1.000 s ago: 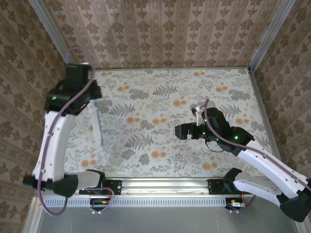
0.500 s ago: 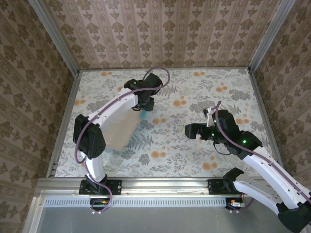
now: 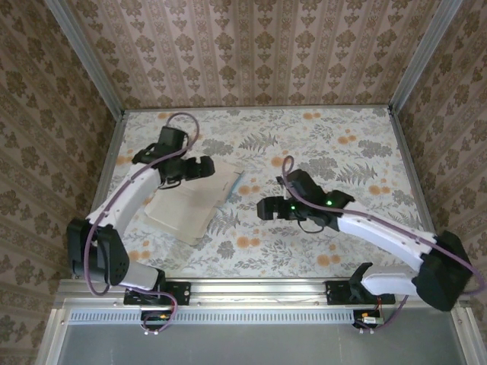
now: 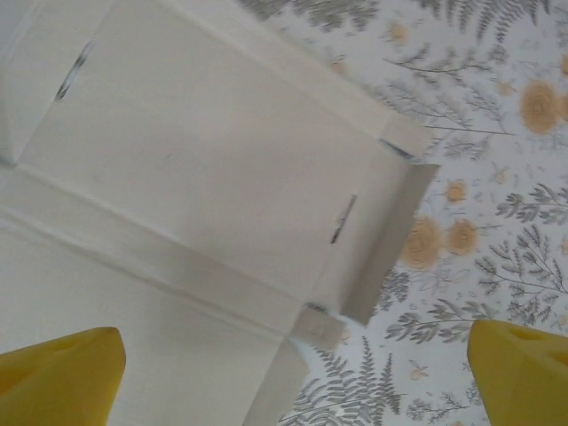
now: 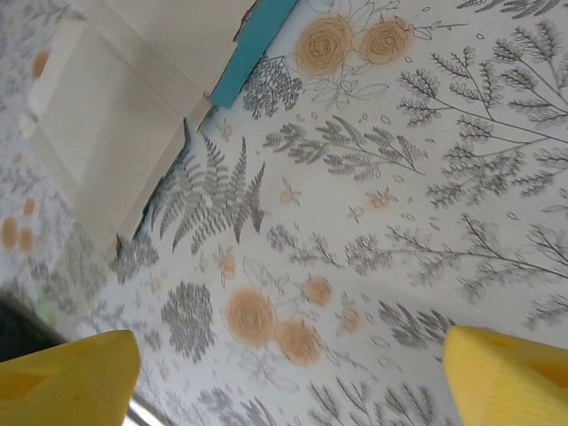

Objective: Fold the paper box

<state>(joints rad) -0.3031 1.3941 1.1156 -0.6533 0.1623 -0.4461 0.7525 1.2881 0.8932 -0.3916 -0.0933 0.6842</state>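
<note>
The floral table (image 3: 327, 144) carries the box (image 3: 190, 201), unfolded flat, white face up, near its left edge.

Paper box (image 3: 190, 201), as I see it from above: lying flat and unfolded on the left half of the table (image 3: 342, 152), white face up; creases, short slits and corner flaps mark its surface; its far right corner is turned up, showing turquoise-blue.

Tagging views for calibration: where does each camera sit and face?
Top external: above, behind the bases, looking down at the table; left pincer, right pincer.
Left wrist: on left arm, facing down at the paper box's white face; yellow fingertips.
Right wrist: on right arm, facing down at table; yellow fingertips.
Shared: the paper box.
</note>
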